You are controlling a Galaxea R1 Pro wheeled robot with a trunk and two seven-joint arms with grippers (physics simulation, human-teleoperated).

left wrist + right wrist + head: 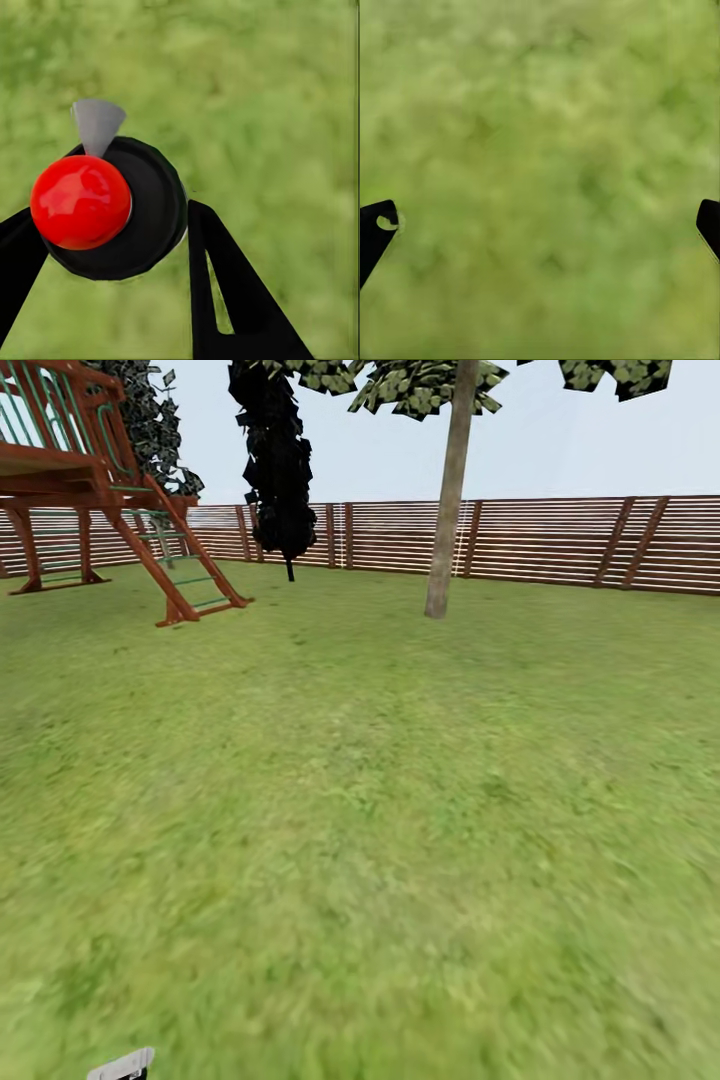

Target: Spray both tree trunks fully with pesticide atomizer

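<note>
The left gripper (112, 225) is clamped on the atomizer (142, 217). In the left wrist view its two black fingers (225, 285) press on each side of the round black bottle. The bottle has a shiny red ball (81, 201) on top, and a small grey nozzle (97, 124) sticks out past it. There is only blurry green grass (285, 97) behind it.

The right gripper (540, 225) is wide apart and holds nothing. Its two black fingertips (375, 232) sit at the far edges of the right wrist view, with grass (540, 150) between them.

In the head view the lawn (360, 810) is big and green. A little grey bit (122, 1066) pokes up at the bottom edge, at about 7 o'clock; I cannot tell what it is.

A tree (450, 490) with a tall pale trunk stands far off at about 1 o'clock, with green leaves high up. A black cone tree (278, 460) stands at about 11 o'clock, near the fence. A red-brown wooden play frame (90, 490) with a ladder is at about 10 o'clock. A brown slat fence (560, 540) runs behind them all. The sky (380, 450) is pale blue
</note>
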